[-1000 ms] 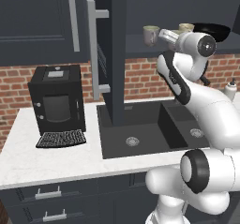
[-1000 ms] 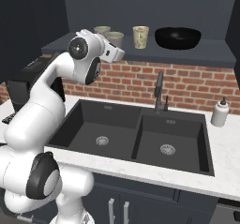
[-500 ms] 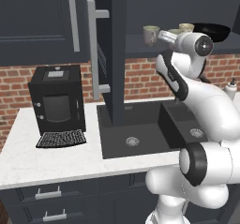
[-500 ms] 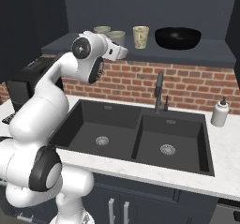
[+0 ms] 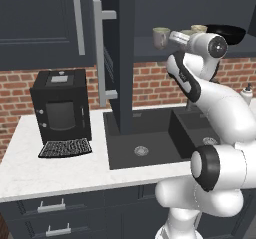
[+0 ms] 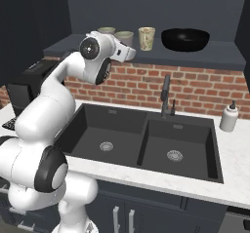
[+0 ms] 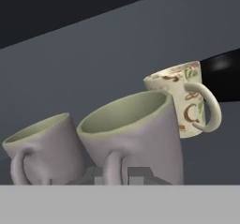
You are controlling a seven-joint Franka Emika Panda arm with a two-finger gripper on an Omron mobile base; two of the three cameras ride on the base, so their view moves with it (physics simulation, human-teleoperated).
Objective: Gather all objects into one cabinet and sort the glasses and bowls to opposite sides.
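Our gripper [image 6: 131, 54] is clenched on the handle of the middle grey mug [image 7: 136, 136], which sits on the cabinet shelf [image 6: 215, 56] between another grey mug [image 7: 44, 153] and a patterned mug [image 7: 180, 99], with the black bowl [image 6: 185, 39] further right. We judge we are placing it, so we should set it flat, let go gently, and back straight out without knocking its neighbours.

You're looking at a red brick backsplash [image 6: 195, 86] running behind a white marble counter [image 5: 50, 173]. A black double sink [image 6: 141, 139] is sitting in it, dark faucet [image 6: 166, 96] at the far edge, soap dispenser [image 6: 228, 117] to the right. A black coffee machine [image 5: 61, 108] is standing at left. Dark drawers [image 5: 55, 213] are showing below.
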